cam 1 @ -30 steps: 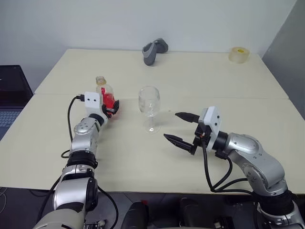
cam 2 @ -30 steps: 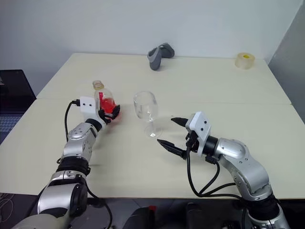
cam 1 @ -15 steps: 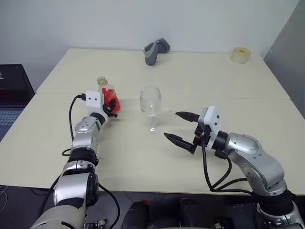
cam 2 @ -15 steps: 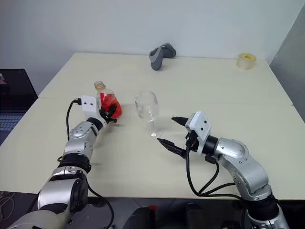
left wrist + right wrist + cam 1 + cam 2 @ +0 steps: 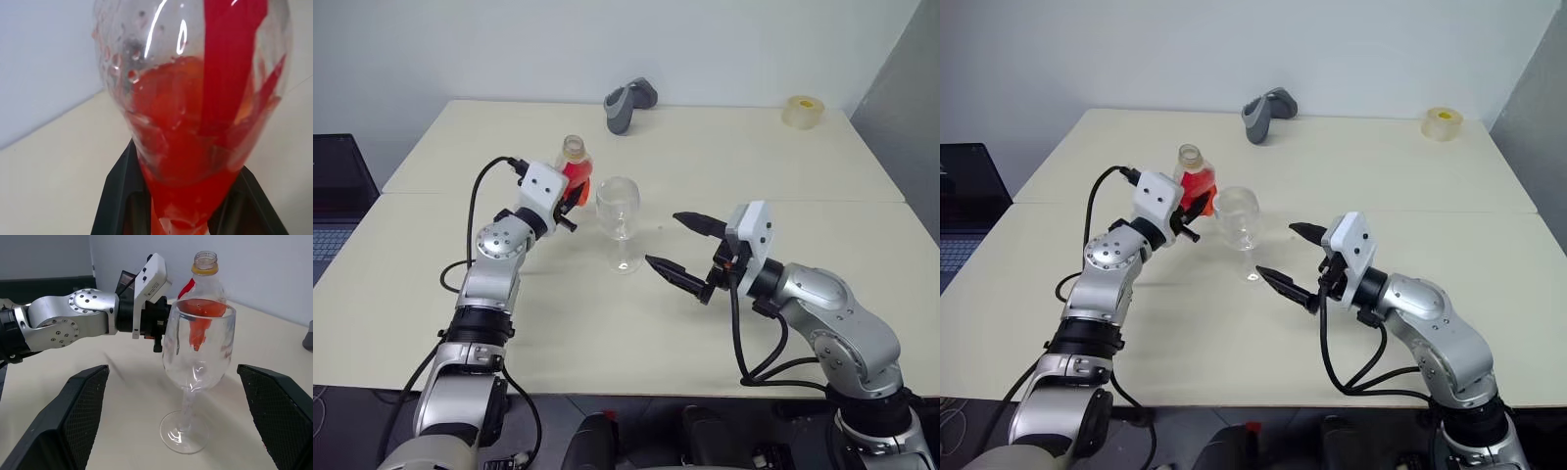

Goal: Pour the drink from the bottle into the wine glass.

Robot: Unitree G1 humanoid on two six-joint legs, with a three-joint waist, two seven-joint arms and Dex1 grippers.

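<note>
Moved since earlier: small clear plastic bottle [image 5: 574,172] with red label strip rose off the pale tabletop [image 5: 431,284] and shifted right, from left of centre to just beside the glass; left arm lifted with it.
Bottle: upright, uncapped, yellowish neck ring on top, held above the table, upper centre-left of the head view, just left of the glass rim.
Drink: bright red translucent liquid [image 5: 181,132] filled the lower part of the bottle.
Wine glass: clear stemmed wine glass [image 5: 619,221] stood on the table at frame centre, bowl apparently empty.
Left gripper [image 5: 1193,208]: black fingers pinched on the bottle's lower body.
Right gripper [image 5: 681,246]: fingers spread wide, holding nothing, right of the glass, apart from it.
Far edge: grey curved object [image 5: 629,104] at upper centre; roll of clear tape [image 5: 802,111] at upper right.
Left margin: dark laptop [image 5: 337,201] beside the table.
</note>
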